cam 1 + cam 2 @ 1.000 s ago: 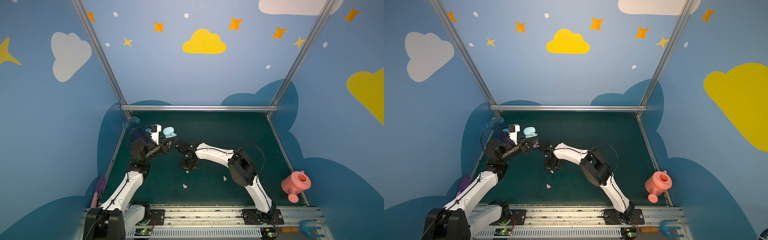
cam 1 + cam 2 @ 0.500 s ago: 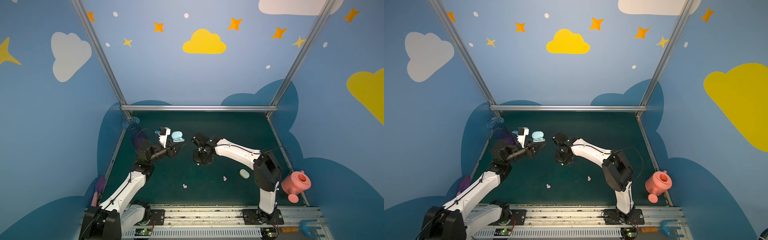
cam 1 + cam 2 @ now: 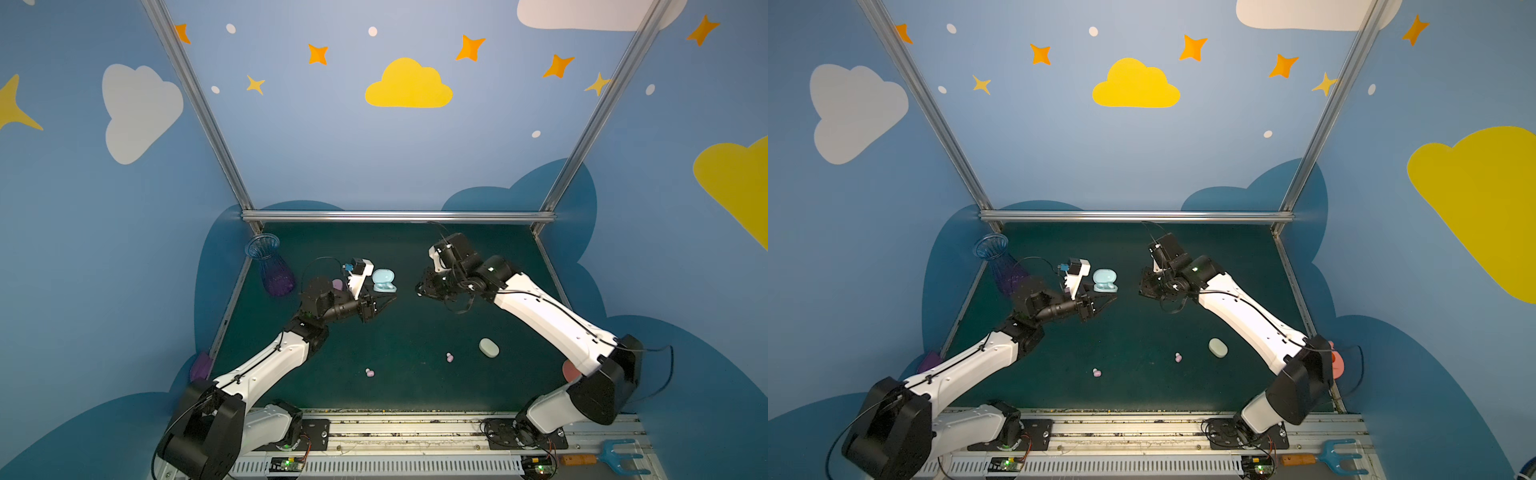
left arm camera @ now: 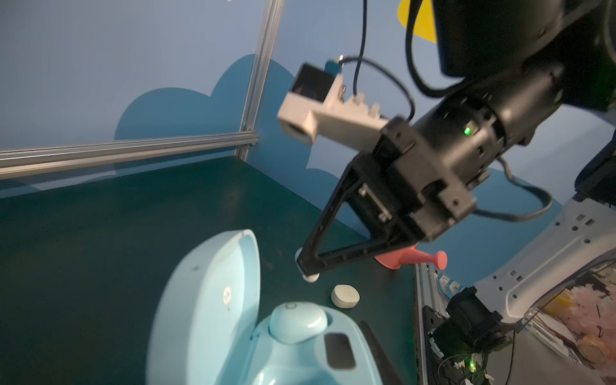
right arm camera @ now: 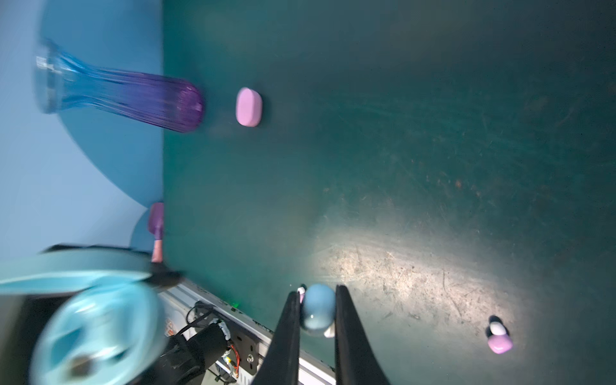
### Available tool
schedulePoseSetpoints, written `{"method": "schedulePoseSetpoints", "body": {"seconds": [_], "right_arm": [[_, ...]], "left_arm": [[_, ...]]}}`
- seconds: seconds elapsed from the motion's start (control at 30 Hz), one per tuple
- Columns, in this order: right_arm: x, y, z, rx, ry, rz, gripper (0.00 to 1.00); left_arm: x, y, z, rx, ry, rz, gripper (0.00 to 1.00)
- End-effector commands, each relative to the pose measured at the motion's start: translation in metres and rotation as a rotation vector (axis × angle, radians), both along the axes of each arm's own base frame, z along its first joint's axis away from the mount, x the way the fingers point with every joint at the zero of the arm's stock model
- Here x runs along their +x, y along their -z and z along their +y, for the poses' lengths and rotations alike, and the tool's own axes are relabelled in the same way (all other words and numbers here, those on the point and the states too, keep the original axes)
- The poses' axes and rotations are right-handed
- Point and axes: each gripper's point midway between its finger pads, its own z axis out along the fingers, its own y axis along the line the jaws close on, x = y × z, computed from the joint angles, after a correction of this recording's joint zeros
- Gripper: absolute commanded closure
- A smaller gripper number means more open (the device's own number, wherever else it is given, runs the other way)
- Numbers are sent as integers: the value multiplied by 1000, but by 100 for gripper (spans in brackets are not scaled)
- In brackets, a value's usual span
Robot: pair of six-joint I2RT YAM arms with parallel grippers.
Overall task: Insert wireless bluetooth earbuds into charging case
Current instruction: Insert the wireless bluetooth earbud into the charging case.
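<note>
- I see one pale blue earbud point(image 5: 318, 310) pinched between the two fingers of my right gripper point(image 5: 316, 290), right at the tips. The jaws are squeezed tight on it.
- That gripper hangs in the air above the green mat point(image 3: 415, 374) and points at the open blue charging case point(image 3: 383, 280). The bud is near the case but does not touch it.
- My left gripper point(image 3: 390, 298) is clamped on the bottom half of the case. It holds the case up off the mat with the lid flipped up.
- A second pale blue earbud point(image 4: 296, 321) sits inside the case.
- One pink earbud point(image 3: 369, 372) lies on the mat near the front rail. Another pink earbud point(image 3: 449, 357) lies well apart from it, near a cream case point(image 3: 489, 347).
- So I count four earbuds: two blue and two pink.
- I count three cases. The blue one is held open, the cream one lies shut on the mat on the right arm's side, and a shut pink case point(image 5: 249, 106) lies just beside the blue and purple vase point(image 5: 116, 93).
- There is one vase, one pink watering can point(image 4: 423, 258) at the mat's edge, and one blue toy rake point(image 3: 619, 455) by the front rail.
</note>
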Motion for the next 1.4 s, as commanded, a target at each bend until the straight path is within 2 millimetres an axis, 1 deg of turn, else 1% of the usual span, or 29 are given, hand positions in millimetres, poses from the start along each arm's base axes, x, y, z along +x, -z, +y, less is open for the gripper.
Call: {"method": "schedulePoseSetpoints", "body": {"seconds": [0.0, 0.07, 0.17, 0.3, 0.43, 0.53, 0.63, 0.73, 0.9, 1.2, 1.37], "right_arm": [[-4, -39, -7, 58, -25, -104, 86], [-8, -55, -12, 89, -29, -130, 86], [-18, -75, -13, 132, -54, -155, 86], [-28, -93, -15, 187, -65, -183, 86], [-37, -107, -8, 248, -100, -212, 86], [-43, -107, 2, 252, -141, -209, 86], [-47, -107, 10, 265, -167, -205, 86], [-51, -108, 16, 270, -183, -213, 86], [-52, -110, 15, 268, -181, -230, 86], [-55, -102, 19, 281, -183, -206, 85], [-60, -101, 16, 286, -176, -200, 85]], "left_arm": [[0, -22, -15, -5, 29, -149, 83], [-2, -21, -26, 9, 62, -182, 83], [-3, -23, -39, 7, 101, -224, 83], [-2, -27, -52, -19, 138, -264, 83], [-3, -28, -67, -30, 179, -287, 83], [-9, -29, -76, -39, 219, -293, 83], [-16, -36, -82, -56, 242, -316, 83], [-21, -46, -83, -70, 250, -342, 83], [-28, -59, -82, -89, 257, -373, 83], [-32, -70, -78, -118, 249, -386, 83], [-33, -73, -76, -121, 237, -400, 83]]}}
